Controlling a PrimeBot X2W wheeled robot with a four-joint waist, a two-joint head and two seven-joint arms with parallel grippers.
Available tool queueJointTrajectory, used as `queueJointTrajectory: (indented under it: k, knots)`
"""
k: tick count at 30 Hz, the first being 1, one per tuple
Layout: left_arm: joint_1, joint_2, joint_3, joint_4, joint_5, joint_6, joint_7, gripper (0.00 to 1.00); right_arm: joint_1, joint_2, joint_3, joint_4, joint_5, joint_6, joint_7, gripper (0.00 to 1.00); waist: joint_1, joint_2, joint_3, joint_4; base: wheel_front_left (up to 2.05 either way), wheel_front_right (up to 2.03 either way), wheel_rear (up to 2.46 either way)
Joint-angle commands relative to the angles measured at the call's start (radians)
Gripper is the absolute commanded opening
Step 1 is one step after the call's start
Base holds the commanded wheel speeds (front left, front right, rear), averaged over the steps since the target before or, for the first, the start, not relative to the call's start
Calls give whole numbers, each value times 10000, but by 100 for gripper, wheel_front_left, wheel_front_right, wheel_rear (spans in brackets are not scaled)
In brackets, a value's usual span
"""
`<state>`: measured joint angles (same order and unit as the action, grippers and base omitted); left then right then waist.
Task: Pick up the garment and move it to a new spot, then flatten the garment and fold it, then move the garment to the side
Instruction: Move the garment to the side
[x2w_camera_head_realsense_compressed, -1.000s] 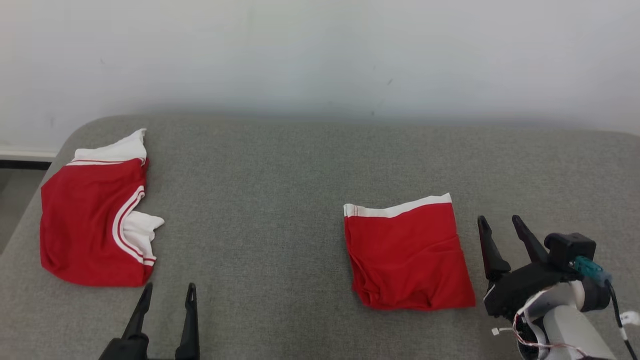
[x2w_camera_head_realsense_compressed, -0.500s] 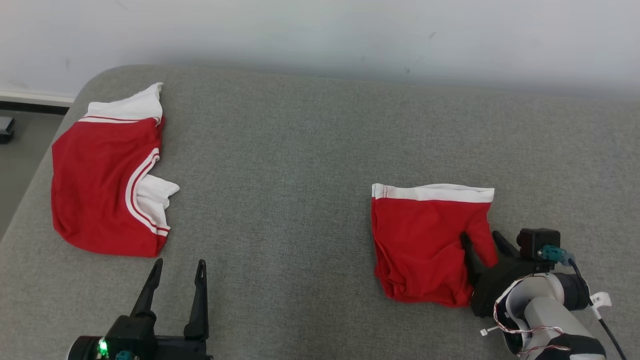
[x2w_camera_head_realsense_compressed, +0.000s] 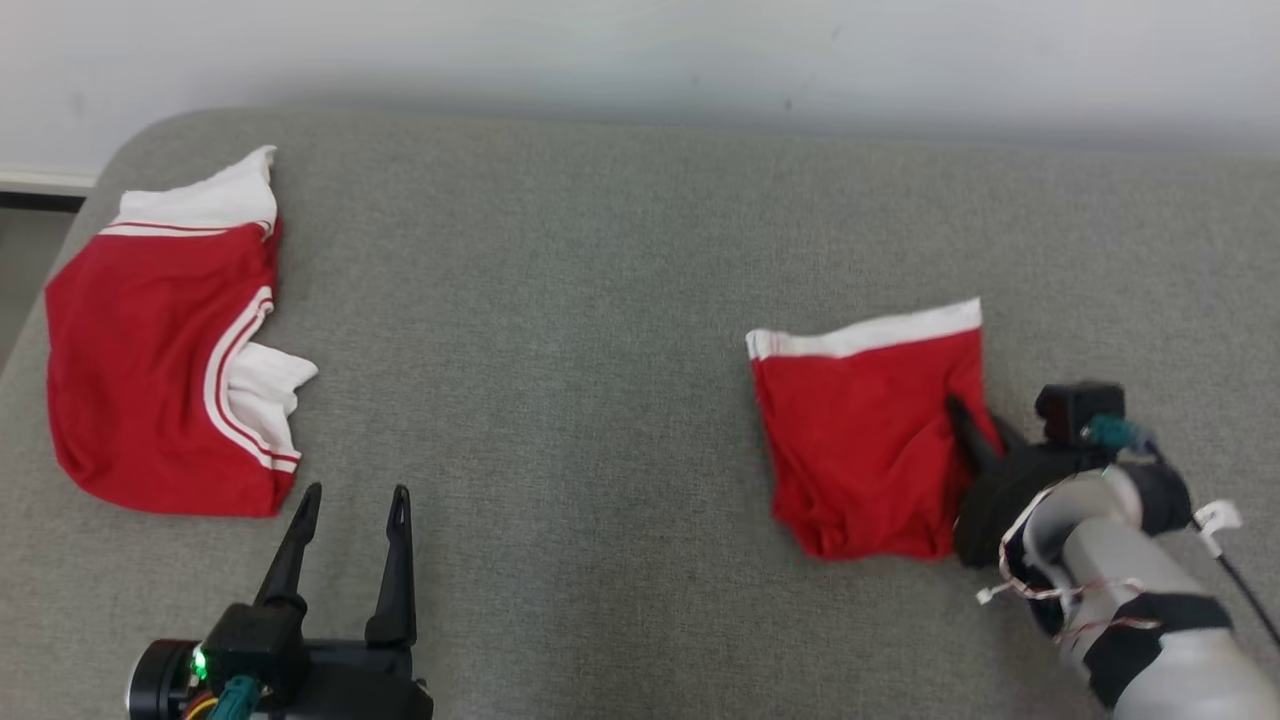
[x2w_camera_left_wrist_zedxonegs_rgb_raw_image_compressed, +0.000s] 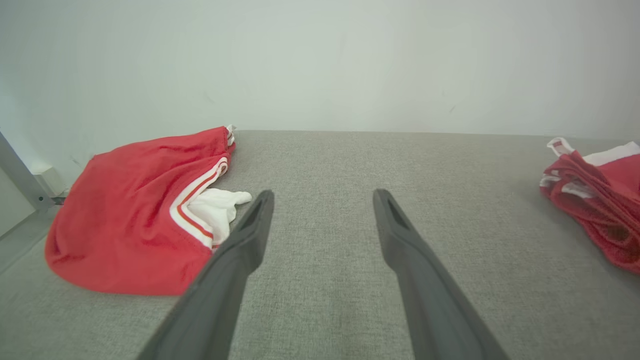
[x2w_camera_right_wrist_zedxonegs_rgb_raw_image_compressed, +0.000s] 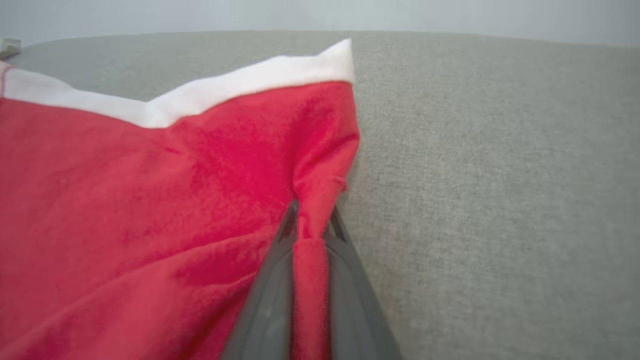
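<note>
Garment (x2w_camera_head_realsense_compressed: 860, 430) edge, free earlier, is now pinched by right jaws.

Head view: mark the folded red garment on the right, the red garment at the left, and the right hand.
folded red garment (x2w_camera_head_realsense_compressed: 860, 440): head view, middle of its red panel.
left red garment (x2w_camera_head_realsense_compressed: 130, 360): head view, middle of its red body.
right hand (x2w_camera_head_realsense_compressed: 978, 425): head view, between the fingertips, where they pinch cloth.

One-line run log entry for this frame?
phase: grasp for move | right gripper: shut on folded red garment, right edge | left gripper: open, idle above grey surface | second red garment: far left, untouched
</note>
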<state>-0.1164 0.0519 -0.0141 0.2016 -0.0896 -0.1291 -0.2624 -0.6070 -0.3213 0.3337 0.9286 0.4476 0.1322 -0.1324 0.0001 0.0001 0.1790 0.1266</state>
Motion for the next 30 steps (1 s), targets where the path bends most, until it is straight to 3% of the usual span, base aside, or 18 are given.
queueJointTrajectory:
  k: [1,14,21,30]
  knots:
    - [-172,-19,-21,-76,-8,15,-36,100,-212,-168,95,2,42,-31,3,0,-1,-1,340,-164,0,0,0]
    - [-1366,239,-237,-1243,150,-4,-35,100,-2894,-3150,1617,-1161,172,-30,937,0,-1,-1,3046,-1271,0,0,0]
    - [-1967,650,-484,-2160,257,-8,-36,100,-3885,-4484,1599,-1675,410,-30,1199,0,-1,-1,4327,-2045,0,0,0]
    - [-2284,866,-511,-3011,341,-7,-36,100,-4411,-6110,1094,-2678,434,-30,1789,0,-1,-1,5150,-2572,0,0,0]
